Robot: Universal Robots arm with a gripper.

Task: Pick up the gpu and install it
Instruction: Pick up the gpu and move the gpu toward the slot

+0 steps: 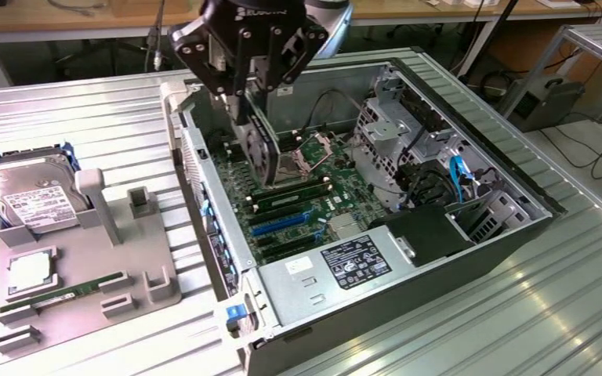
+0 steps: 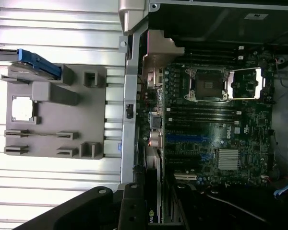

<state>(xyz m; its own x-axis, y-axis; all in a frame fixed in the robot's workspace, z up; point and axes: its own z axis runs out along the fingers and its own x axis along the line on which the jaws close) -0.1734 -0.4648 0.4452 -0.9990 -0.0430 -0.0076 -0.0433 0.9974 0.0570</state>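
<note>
The gpu [image 1: 262, 145] hangs on its edge in the upper middle of the exterior view, up in the air over the open computer case [image 1: 520, 235]. The gripper [image 1: 248, 98] holds it by its top edge, with the fingers clamped on the card. In the wrist view the gpu [image 2: 153, 211] shows as a dark card with a small yellow-green mark. Under it lies the green board [image 1: 317, 192], and the blue slots [image 1: 280, 223] sit a little lower in the frame. The grey tray [image 1: 165, 270] and the hard drive [image 1: 29, 196] are on the left.

The pick-up looks done, and the card is being carried to its place. To go in, its bottom edge must line up with a slot and come straight down.
</note>
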